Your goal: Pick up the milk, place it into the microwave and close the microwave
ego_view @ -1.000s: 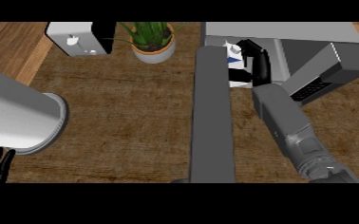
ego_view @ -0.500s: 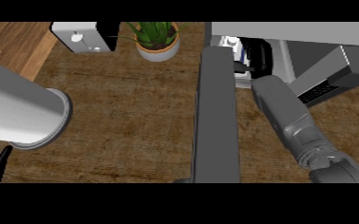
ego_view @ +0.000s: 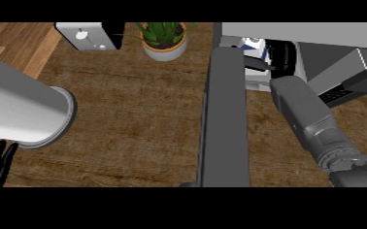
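The right hand [ego_view: 284, 58] is black and reaches into the open microwave [ego_view: 315, 34], its fingers curled round the milk [ego_view: 253, 45], a small white and blue carton that sits just inside the oven's mouth and is half hidden by the hand. Behind it runs the right forearm [ego_view: 308, 111], a blocky, jointed grey arm. The microwave door [ego_view: 225, 121] stands wide open, a long dark grey slab seen edge-on. The counter [ego_view: 136, 106] is rough brown wood grain. At the back stands a potted plant [ego_view: 165, 41] in a round pale pot, beside a white boxy appliance [ego_view: 90, 35]. The left hand [ego_view: 7, 157] barely shows at the lower left edge; I cannot tell how it is set.
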